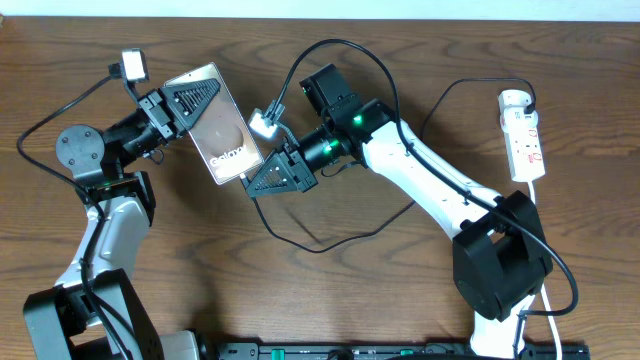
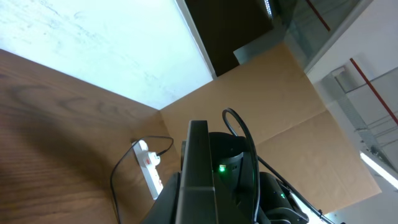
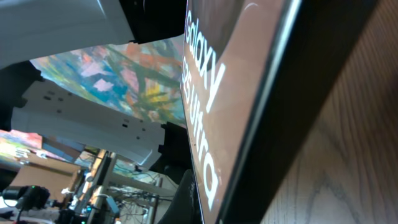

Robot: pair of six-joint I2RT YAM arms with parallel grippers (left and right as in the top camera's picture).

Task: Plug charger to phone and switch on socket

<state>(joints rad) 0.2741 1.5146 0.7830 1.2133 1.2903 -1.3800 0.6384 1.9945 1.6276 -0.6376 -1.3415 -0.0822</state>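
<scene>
My left gripper [image 1: 190, 103] is shut on the phone [image 1: 222, 128] and holds it tilted above the table, its "Galaxy" face up. In the left wrist view the phone [image 2: 198, 168] shows edge-on between my fingers. My right gripper [image 1: 281, 173] is at the phone's lower right edge, fingers together. The charger's thin black cable [image 1: 325, 248] trails from under it in a loop to the socket [image 1: 524, 140], where its white plug [image 1: 524, 101] sits. The connector is hidden. The phone's lettered face [image 3: 211, 106] slants through the middle of the right wrist view.
The white power strip also shows in the left wrist view [image 2: 149, 171] on the wooden table [image 1: 300, 300]. Its white cord [image 1: 545, 300] runs down the right side past the right arm's base [image 1: 500, 260]. A brown cardboard wall [image 2: 267, 99] stands behind the table.
</scene>
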